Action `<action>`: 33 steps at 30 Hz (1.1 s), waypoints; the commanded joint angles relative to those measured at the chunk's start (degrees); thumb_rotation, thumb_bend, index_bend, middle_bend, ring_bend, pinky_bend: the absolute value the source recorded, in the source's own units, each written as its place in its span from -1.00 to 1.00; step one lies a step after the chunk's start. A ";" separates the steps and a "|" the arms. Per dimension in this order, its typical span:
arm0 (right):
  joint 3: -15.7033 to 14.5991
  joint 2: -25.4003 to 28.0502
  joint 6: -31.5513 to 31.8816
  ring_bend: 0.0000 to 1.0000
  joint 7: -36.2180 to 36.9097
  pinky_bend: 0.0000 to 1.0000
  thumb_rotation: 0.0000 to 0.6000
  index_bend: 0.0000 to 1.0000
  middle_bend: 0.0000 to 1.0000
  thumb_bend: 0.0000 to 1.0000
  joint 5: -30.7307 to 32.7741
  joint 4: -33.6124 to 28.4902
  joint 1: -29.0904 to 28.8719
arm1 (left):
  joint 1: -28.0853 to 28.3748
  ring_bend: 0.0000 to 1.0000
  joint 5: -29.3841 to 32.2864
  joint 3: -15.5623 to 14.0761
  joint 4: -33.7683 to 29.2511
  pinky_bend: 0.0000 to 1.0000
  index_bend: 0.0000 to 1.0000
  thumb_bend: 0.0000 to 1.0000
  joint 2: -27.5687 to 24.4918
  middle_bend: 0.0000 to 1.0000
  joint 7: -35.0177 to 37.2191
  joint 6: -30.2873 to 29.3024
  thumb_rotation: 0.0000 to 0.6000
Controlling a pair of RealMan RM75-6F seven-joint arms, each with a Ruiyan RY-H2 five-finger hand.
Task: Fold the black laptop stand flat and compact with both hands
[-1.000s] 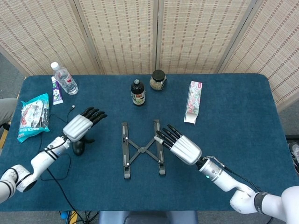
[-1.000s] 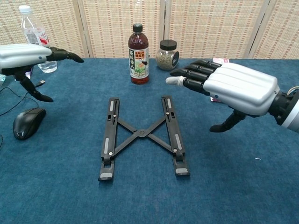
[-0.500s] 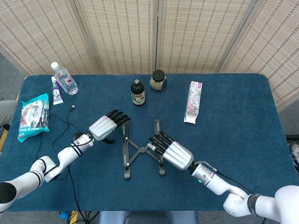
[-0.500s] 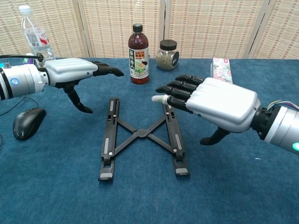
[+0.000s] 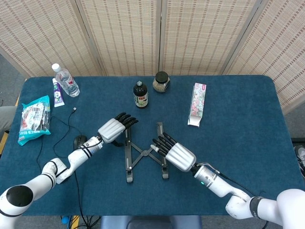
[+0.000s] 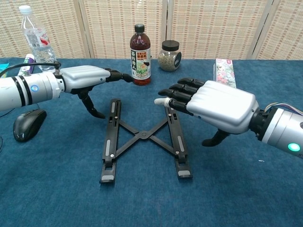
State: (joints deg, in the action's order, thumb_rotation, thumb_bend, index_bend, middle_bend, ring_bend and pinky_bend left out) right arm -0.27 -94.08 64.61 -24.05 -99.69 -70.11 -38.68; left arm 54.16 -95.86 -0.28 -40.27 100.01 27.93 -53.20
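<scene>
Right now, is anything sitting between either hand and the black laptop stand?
Nothing visible does. The left hand and right hand hover open above the laptop stand's two rails. The mouse lies off to the side, and the dark bottle and jar stand behind it.

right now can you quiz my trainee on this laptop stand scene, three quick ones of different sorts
1. True or false: the black laptop stand is already folded flat and compact.
2. Multiple choice: what lies on the table left of the left hand in the chest view? A) computer mouse B) stapler C) mug
3. Fill in: behind the stand, beside the dark drink bottle, stands a ____ with a black lid.

Key:
1. False. Its two rails lie spread apart, joined by the crossed links, and the right hand and the left hover over it holding nothing.
2. A, the computer mouse.
3. Glass jar.
</scene>
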 commanded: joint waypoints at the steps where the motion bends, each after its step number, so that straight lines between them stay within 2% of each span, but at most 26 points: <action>1: 0.00 -0.16 0.14 -1.00 0.07 -1.00 1.00 -1.00 -1.00 -1.00 -0.10 0.28 -0.07 | -0.02 -1.00 0.42 -0.48 1.75 -0.98 -0.95 -0.77 1.27 -0.88 0.78 0.19 1.00; 9: 0.21 -0.28 0.04 -1.00 -0.06 -1.00 1.00 -1.00 -1.00 -1.00 0.46 0.94 -0.09 | -0.38 -1.00 1.36 -1.12 5.20 -0.98 -0.95 -0.77 2.91 -0.88 3.22 0.49 1.00; 21: 0.54 -0.79 0.21 -1.00 -0.43 -1.00 1.00 -1.00 -1.00 -1.00 0.71 1.47 -0.35 | -0.36 -1.00 1.60 -2.02 6.72 -0.98 -0.95 -0.77 4.33 -0.89 5.37 0.26 1.00; 33: -0.04 -3.92 0.76 -1.00 0.84 -1.00 1.00 -1.00 -1.00 -1.00 -0.32 6.34 -0.94 | -0.08 -1.00 2.13 -2.23 7.90 -0.98 -0.95 -0.77 5.46 -0.89 6.60 0.57 1.00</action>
State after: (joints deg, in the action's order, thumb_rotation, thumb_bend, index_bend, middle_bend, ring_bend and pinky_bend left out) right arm -0.25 -97.55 65.21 -23.47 -99.83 -64.28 -39.50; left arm 54.08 -93.75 -2.49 -32.40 105.45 34.50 -52.66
